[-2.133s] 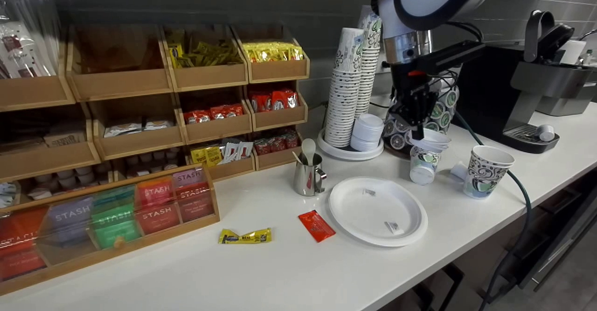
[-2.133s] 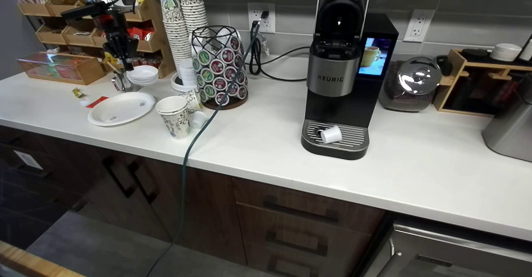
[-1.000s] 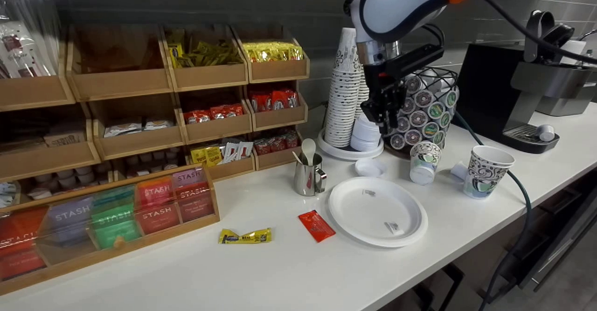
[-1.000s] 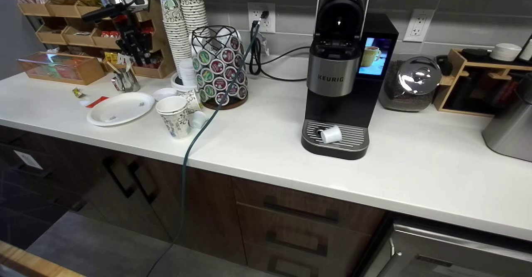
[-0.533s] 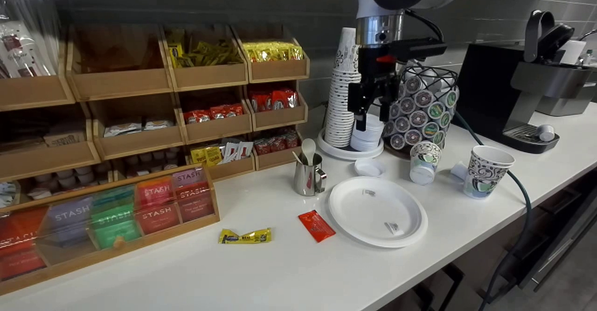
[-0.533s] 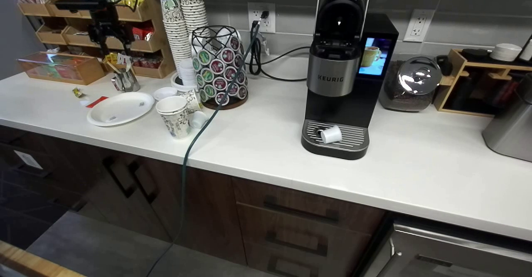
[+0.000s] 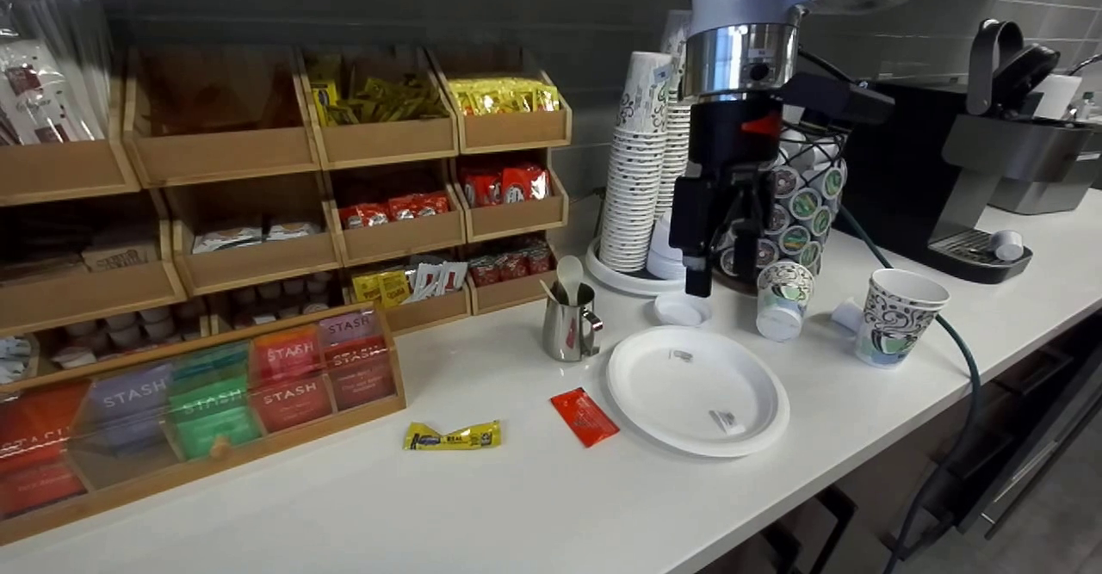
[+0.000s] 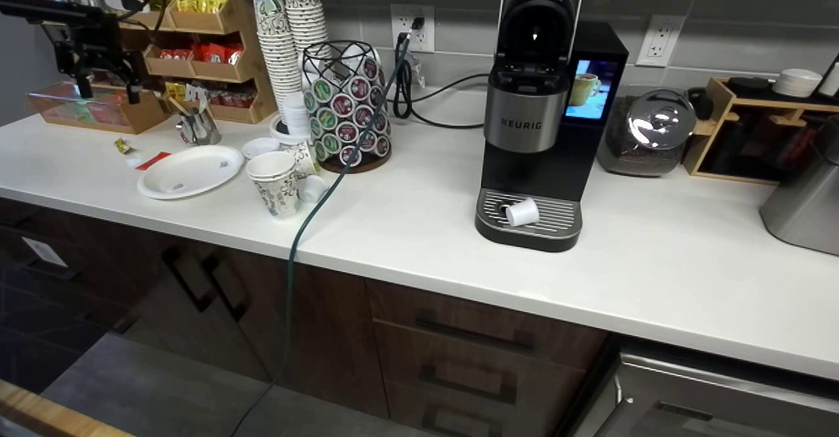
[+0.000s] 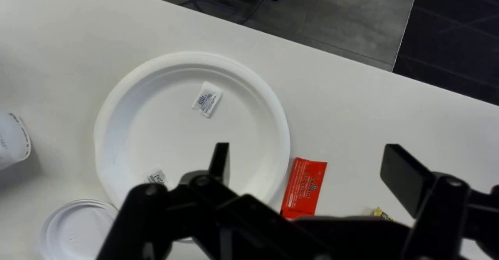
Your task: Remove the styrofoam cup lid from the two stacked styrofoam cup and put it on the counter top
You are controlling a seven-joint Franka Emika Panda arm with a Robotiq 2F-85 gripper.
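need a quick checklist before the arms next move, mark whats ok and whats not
1. Tool open, nothing held: ok, wide gap in the wrist view.
2. Lid on the counter top: ok, lying beside the plate.
3. Lid and plate apart: cannot tell, their rims meet or nearly so.
4. Only counter top below the tool: not ok, it seems; red packet and plate show there in the wrist view.
5. Patterned cup nearest the lid upright: not ok, it lies on its side.
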